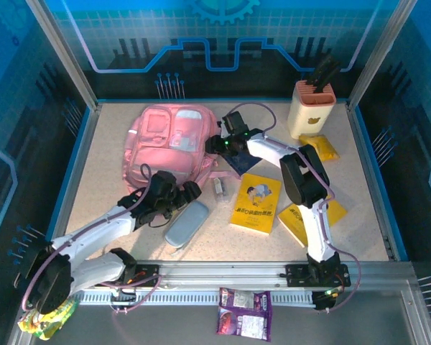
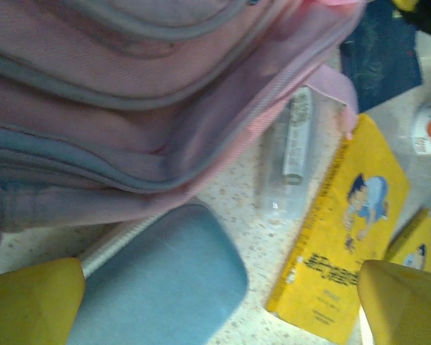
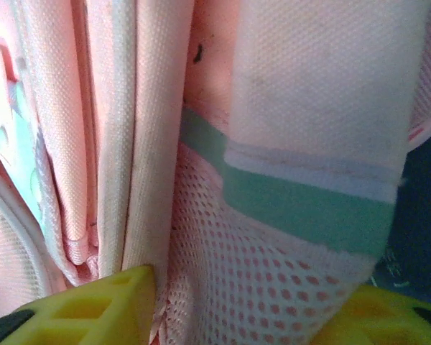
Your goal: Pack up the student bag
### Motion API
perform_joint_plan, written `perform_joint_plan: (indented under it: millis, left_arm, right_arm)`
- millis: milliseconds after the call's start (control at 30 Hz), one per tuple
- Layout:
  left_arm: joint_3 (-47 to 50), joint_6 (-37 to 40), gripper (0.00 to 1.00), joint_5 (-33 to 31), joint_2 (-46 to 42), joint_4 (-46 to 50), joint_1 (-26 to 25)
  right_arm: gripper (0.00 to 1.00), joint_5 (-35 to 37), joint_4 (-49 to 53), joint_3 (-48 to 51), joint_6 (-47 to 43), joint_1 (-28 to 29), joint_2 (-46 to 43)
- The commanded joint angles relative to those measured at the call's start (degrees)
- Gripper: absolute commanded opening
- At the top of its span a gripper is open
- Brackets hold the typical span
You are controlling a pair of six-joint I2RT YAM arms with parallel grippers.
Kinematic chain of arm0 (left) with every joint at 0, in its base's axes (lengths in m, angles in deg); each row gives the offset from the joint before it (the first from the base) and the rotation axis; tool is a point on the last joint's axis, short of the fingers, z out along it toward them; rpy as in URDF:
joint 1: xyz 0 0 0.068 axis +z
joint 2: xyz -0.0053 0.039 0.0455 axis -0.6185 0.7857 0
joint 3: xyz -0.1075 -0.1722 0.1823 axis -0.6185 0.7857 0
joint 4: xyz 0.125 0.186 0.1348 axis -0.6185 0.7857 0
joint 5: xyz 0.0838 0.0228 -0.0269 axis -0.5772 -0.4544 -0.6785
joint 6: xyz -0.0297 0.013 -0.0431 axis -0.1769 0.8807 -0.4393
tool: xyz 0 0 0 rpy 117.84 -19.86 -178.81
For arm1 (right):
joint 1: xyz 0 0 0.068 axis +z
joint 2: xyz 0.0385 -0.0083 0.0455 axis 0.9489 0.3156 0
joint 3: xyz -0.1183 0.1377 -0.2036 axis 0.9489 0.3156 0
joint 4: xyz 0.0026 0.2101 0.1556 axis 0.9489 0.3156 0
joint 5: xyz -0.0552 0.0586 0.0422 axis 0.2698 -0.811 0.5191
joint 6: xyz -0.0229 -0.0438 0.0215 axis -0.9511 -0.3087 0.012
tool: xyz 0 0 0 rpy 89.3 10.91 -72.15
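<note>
My left gripper point(image 2: 219, 302), jaws spread, over smooth grey-blue oblong pencil case point(image 2: 165, 280); right gripper point(image 3: 233, 302) straddles soft pink woven-and-mesh backpack point(image 3: 302, 86), can't tell if pinching.

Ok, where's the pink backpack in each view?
Top external: pink backpack, rear left of centre.
Left wrist: pink backpack, upper left, above the grey-blue pencil case.
Right wrist: pink backpack, close up, mesh pocket at centre.
Shared landmark: dark blue flat item beside it.
</note>
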Motion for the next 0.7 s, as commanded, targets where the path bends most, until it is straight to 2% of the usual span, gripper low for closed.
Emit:
perform_joint_plan:
  millis: [0,133,233,400,567,667]
  left_arm:
    - [2.0,-0.51,0.99,-4.6,0.77,-2.39,0.14]
    - [2.57,1.84,0.99,-8.58,0.92,-3.54,2.72]
    - [3.78,5.23,0.99,-6.63,1.57,-8.13,6.19]
    - [5.08,8.87,0.98,-6.99,2.23,-12.62,11.91]
    - [2.29,15.99,0.95,-6.73,4.29,-17.55,16.58]
    - [-1.6,19.12,0.92,-6.45,7.24,-17.83,19.77]
  right_arm:
    - [0.35,-3.04,-2.08,-0.67,0.57,-0.58,-0.2]
    - [0.08,-4.37,-5.78,2.05,0.84,-0.57,-4.04]
    - [0.0,-4.71,-6.64,3.96,0.94,-0.6,-7.29]
    - [0.0,-5.58,-7.89,7.49,1.84,-0.58,-12.67]
    - [0.0,-7.82,-10.43,12.06,6.69,0.47,-17.98]
    - [0.0,-4.89,-11.75,15.25,9.78,2.69,-21.37]
